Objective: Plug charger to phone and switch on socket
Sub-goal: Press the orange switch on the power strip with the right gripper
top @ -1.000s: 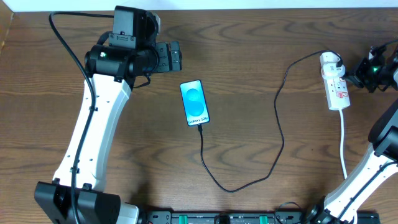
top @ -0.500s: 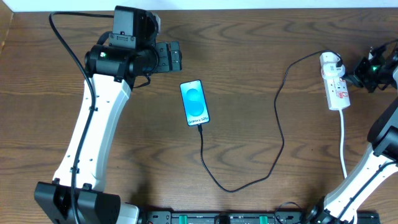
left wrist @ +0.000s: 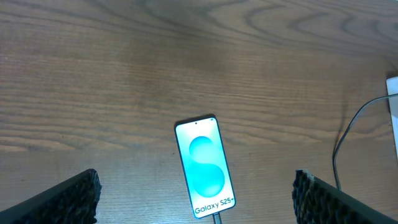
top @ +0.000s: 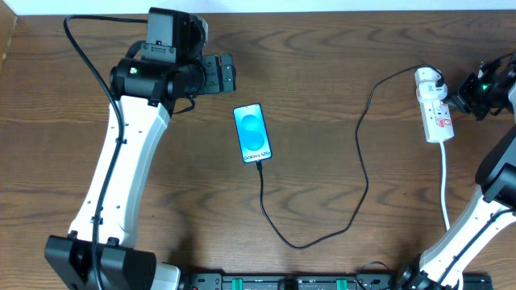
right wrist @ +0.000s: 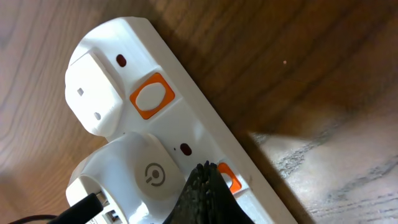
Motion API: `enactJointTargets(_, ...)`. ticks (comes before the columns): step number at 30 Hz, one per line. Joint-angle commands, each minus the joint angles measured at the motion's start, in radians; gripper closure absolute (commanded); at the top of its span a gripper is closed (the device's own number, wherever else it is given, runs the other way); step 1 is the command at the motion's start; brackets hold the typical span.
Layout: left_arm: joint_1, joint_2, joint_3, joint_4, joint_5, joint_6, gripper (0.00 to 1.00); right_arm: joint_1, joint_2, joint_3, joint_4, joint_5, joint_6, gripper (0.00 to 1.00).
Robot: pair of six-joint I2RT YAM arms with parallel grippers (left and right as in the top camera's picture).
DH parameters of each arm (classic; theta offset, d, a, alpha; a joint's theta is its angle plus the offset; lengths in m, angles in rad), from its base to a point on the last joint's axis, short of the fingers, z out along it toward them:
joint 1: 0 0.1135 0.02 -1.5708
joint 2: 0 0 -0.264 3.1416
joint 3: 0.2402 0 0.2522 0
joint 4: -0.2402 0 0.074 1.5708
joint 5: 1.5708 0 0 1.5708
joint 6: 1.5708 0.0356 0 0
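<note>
Plugging apparently done: phone [top: 252, 133] flat on the table [top: 322, 48], screen up and lit, small tip of the black cable [top: 263, 189] seated in its lower edge, the rest looping toward the near side and climbing to the white plug [right wrist: 146, 177] on the power strip [top: 439, 121], well apart from the phone at the right. Just beyond the phone's top edge, left pincer [top: 230, 74] spread wide, empty, touching nothing. At the strip, right pincer [top: 466, 94] apparently closed to a single dark point, gripping nothing, poised at the orange switch [right wrist: 229, 178] beside the plug; impossible to tell from the wrist view whether touching it or just above it, or whether already switched. By judgement, then, only the switching left. To do it well: aim that closed tip squarely at the switch next to the occupied outlet, not at the other orange switch [right wrist: 151, 95] one place along. Press straight down into the table rather than sideways, given a slim strip's readiness to slide or tip. Keep off the plug and cable, so as not to drag the tip out of the phone. Push gently until a click or give, then lift clear and check the phone for a sign of charging.
</note>
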Motion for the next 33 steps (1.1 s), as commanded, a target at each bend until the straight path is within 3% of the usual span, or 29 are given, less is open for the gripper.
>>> enactJointTargets(1, 0.005, -0.014, 0.004, -0.003, -0.013, 0.005, 0.02, 0.07, 0.021, -0.021, -0.036, -0.064, 0.016, 0.99)
enactJointTargets(33, 0.005, -0.014, 0.004, -0.003, -0.013, 0.005, 0.02, 0.087, 0.021, -0.021, -0.066, -0.066, -0.04, 0.99)
